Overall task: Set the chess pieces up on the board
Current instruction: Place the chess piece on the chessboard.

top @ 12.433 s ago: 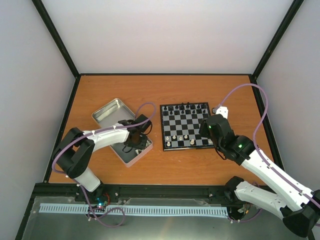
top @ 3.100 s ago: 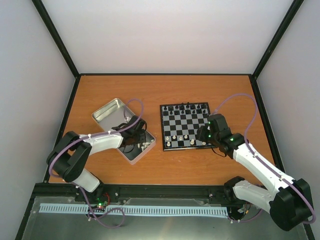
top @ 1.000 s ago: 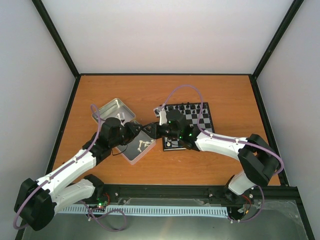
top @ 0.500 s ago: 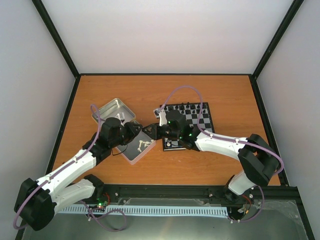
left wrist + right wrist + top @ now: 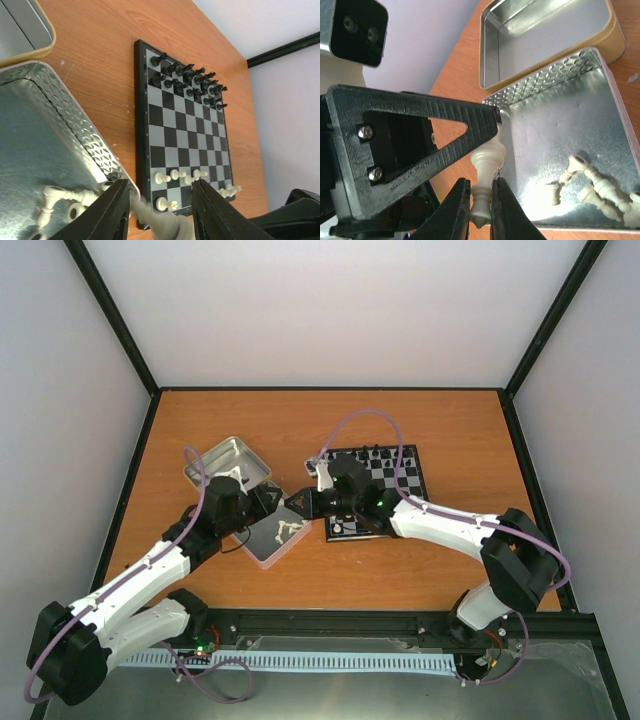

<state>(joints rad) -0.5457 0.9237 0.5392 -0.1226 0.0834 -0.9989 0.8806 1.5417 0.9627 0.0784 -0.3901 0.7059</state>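
Chess piece (image 5: 487, 157), white | pinched at head by right gripper (image 5: 480, 200) | over edge of tin (image 5: 545, 75), just beside board (image 5: 185, 140) | left gripper (image 5: 160, 185) fingers parted either side of it

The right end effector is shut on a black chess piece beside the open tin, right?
No: the chess piece is white, not black. The right wrist view shows the right end effector shut on it beside the open tin.

White links (image 5: 150, 570), black joints (image 5: 225, 508), lilac cables (image 5: 365, 418) (silver screws (image 5: 365, 131) in left gripper's (image 5: 159, 195) finger (image 5: 410, 135))
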